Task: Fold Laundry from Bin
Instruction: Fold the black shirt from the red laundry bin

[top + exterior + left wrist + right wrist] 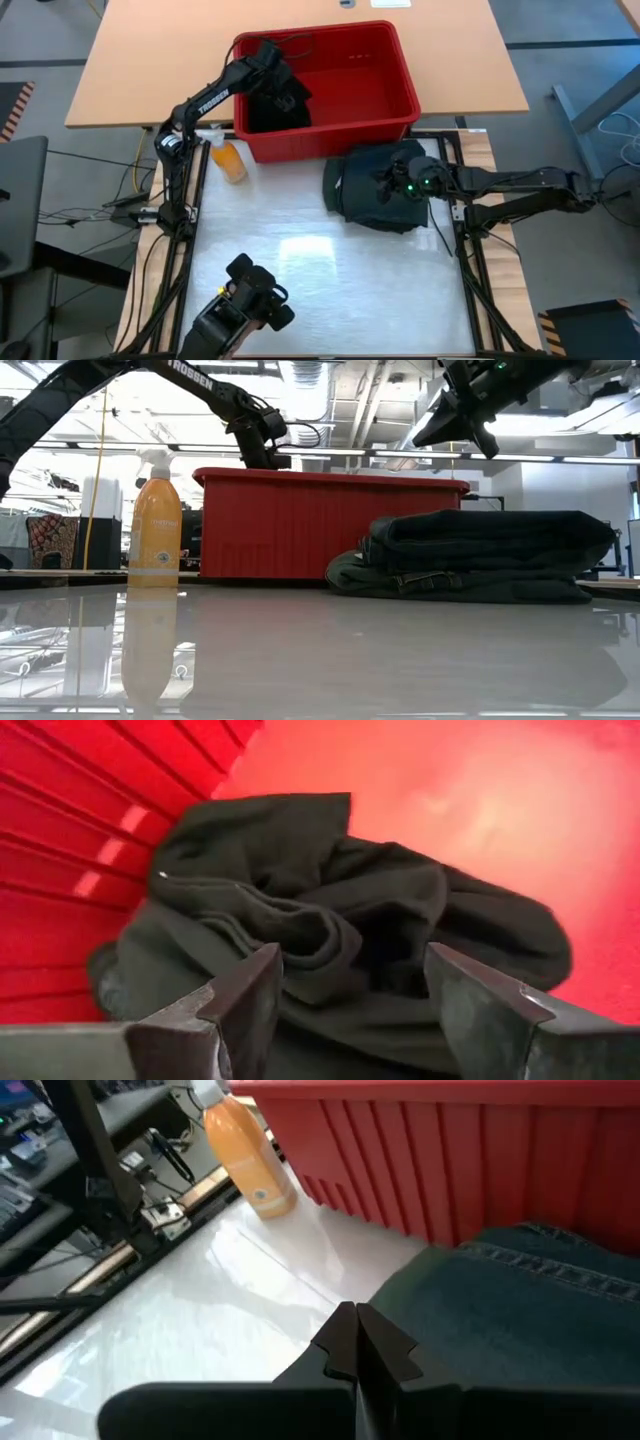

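Inside the red bin [400, 75], the left gripper [350, 995] hangs over dark laundry [330, 920], fingers spread; the right gripper [362, 1342], fingers pressed together, hovers above folded garments [480, 555] beside the bin.

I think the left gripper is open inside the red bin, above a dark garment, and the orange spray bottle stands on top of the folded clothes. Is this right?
Not quite. The orange spray bottle stands on the table beside the red bin, apart from the folded clothes; the high view shows this. The rest holds: the left gripper is open inside the bin, above a dark garment.
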{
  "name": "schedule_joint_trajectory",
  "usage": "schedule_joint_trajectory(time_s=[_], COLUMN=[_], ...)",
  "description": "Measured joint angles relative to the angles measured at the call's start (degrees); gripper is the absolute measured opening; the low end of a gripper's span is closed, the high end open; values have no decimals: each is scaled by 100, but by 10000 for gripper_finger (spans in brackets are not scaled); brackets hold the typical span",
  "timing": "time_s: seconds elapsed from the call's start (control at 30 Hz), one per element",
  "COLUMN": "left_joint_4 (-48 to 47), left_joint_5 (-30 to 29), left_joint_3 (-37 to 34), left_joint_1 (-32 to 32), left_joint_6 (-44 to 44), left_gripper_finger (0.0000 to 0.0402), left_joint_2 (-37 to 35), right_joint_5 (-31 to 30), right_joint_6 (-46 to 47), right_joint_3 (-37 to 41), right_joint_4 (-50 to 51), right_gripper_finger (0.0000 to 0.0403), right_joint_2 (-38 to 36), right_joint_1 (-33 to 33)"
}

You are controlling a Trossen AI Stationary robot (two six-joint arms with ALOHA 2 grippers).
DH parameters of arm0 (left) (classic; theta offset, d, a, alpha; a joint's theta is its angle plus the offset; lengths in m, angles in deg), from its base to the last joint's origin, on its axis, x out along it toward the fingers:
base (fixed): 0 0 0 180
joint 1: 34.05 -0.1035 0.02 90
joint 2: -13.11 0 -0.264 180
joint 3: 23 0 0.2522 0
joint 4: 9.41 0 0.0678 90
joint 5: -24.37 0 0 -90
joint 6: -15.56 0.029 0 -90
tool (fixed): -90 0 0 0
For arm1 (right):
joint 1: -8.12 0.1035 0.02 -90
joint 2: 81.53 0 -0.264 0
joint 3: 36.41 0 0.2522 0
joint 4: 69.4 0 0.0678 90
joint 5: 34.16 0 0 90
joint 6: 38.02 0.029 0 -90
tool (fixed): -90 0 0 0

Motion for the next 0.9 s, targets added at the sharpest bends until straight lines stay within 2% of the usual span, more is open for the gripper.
schedule_joint_trajectory(time_s=[0.3,0.43,0.53,0.67,0.77,0.9], left_joint_4=[12,-70,-60,47,90,99], left_joint_5=[-201,-288,-646,-581,-348,-137], left_joint_3=[-167,-383,-389,-391,-333,87], left_joint_1=[-19,-55,-109,-134,-103,60], left_joint_6=[200,179,89,18,-235,-344], left_gripper_finger=[232,212,159,31,9,3], left_joint_2=[-2,64,211,275,205,-170], right_joint_5=[339,469,482,482,489,482], right_joint_6=[-2,1,35,28,-148,-419], right_joint_3=[0,0,0,0,0,0], right_joint_4=[-139,-145,-145,-156,-147,-125], right_gripper_finger=[21,21,21,21,21,21], right_joint_2=[-2,-2,-32,-166,-317,-554], right_joint_1=[-219,-205,-136,-43,-33,-7])
